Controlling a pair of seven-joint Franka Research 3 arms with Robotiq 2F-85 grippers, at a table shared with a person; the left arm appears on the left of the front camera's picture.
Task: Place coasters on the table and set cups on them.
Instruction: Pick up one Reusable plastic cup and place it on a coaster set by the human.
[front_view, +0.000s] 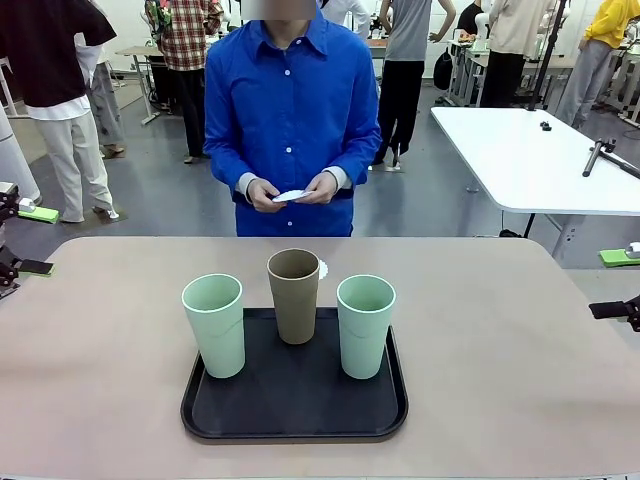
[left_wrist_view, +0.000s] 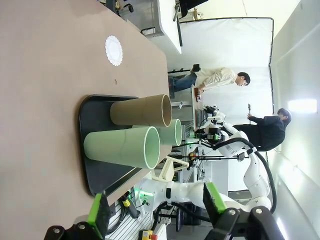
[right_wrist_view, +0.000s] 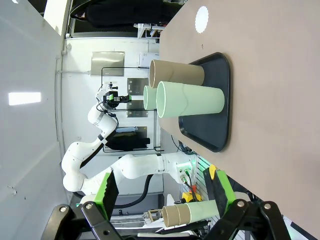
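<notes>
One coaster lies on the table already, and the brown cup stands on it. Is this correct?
Not quite. The brown cup stands on the black tray, not on the coaster. The coaster does lie on the table, but bare and apart from the tray. The left wrist view shows this.

The front camera stands at the robot's edge of the table (front_view: 520, 340), a little above it, and looks across to the person (front_view: 290, 110) at the far side. The two wrist cameras sit low at opposite ends, each rolled a quarter turn, looking inward along the tabletop. All three see the tray (front_view: 290, 412) with three cups (front_view: 294, 295) at middle distance.
</notes>
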